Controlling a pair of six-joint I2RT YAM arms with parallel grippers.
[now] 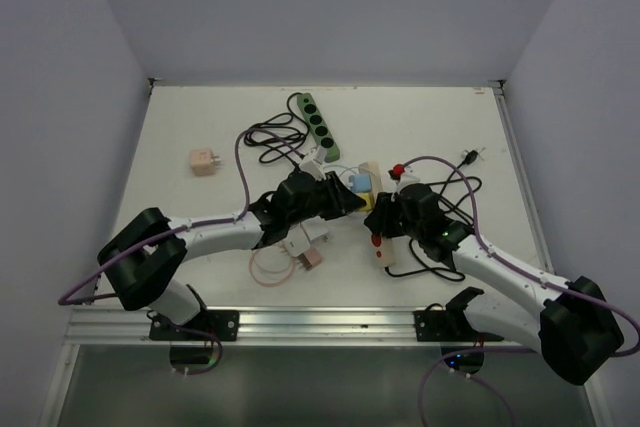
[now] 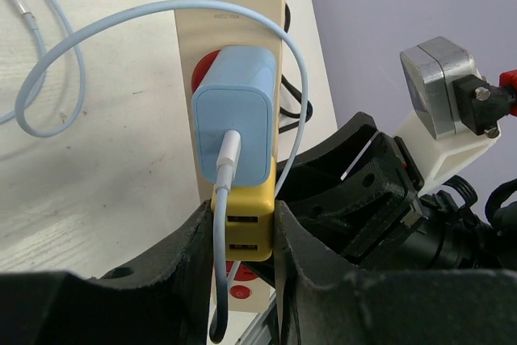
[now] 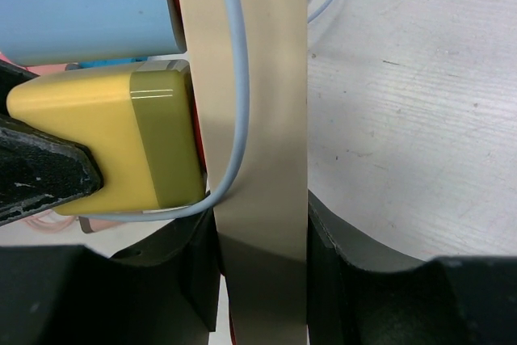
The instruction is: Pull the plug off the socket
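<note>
Gripping the yellow plug (image 3: 105, 139), the left gripper (image 2: 242, 224) has its two black fingers pressed on the plug's glossy, rounded sides. Plug is a smooth plastic block, seated in the cream power strip (image 2: 230, 6), the lower of two plugs there. Above it and touching it sits one pale blue plug (image 2: 234, 119), also a rounded block, with a white connector (image 2: 229, 155) in its face. One grey-blue cable (image 3: 239, 78) loops down the strip's matte, flat side. Right gripper (image 3: 262, 240) is clamped across the strip's front and back faces, one finger on each side. Table (image 3: 420, 103) is white with a fine grain. Top view counts two strips: the cream one between the arms, one long green strip (image 1: 320, 125) farther back. One pink cube adapter (image 1: 205, 162) lies well apart to the left.
</note>
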